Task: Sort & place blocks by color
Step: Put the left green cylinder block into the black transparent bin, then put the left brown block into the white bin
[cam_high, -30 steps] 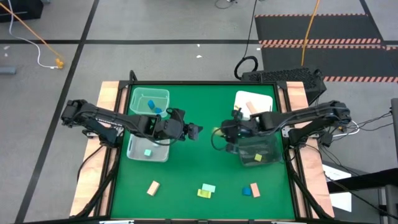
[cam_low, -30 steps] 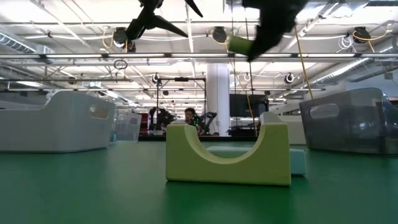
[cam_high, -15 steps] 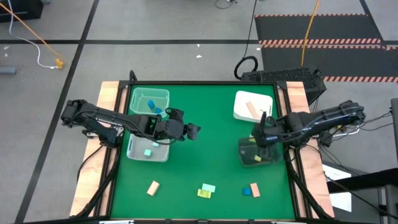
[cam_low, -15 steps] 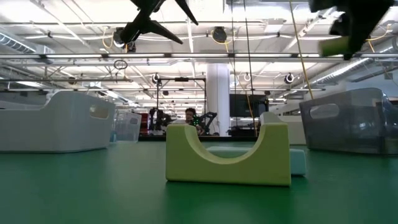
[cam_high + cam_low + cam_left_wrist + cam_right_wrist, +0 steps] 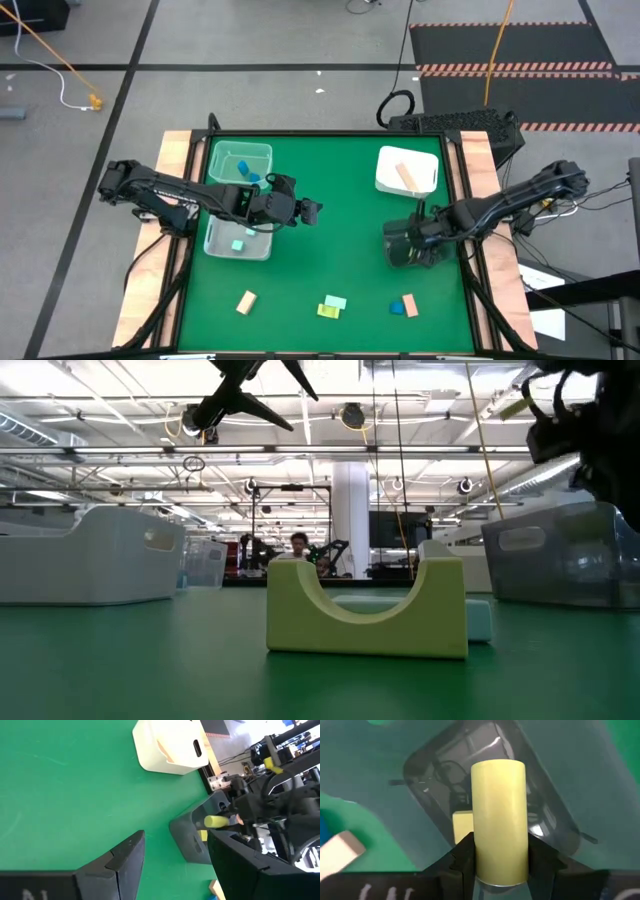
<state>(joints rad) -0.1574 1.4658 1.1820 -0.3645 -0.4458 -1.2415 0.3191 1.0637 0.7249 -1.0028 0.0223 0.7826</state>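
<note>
My right gripper (image 5: 413, 240) is over the dark tray (image 5: 408, 250) at the table's right side, shut on a yellow-green cylinder block (image 5: 499, 815). A yellow-green block (image 5: 462, 827) lies inside that tray. My left gripper (image 5: 312, 210) hangs open and empty above the table left of centre. Loose blocks lie near the front edge: a tan one (image 5: 246, 301), a yellow-green arch with a mint one (image 5: 333, 306), and an orange and blue pair (image 5: 404, 305). The arch (image 5: 365, 610) rests on its flat side, its cut-out facing up. My right gripper pinches the cylinder's rounded sides near its rear end (image 5: 485, 862) between its two fingers (image 5: 464, 857). The fingers point steeply down from above. The cylinder lies along them, reaches out past the fingertips and hangs clear above the dark tray (image 5: 445, 765).
A clear tray (image 5: 241, 163) with blue blocks and a second tray (image 5: 238, 240) with a mint block stand at the left. A white tray (image 5: 407, 170) with a tan block is at the far right. Bare green table lies between the arms.
My right gripper has carried the cylinder from the table's middle toward the right and near edges. It has come down over the dark tray and tipped from slanting to pointing steeply down. It has stayed shut on the block.
</note>
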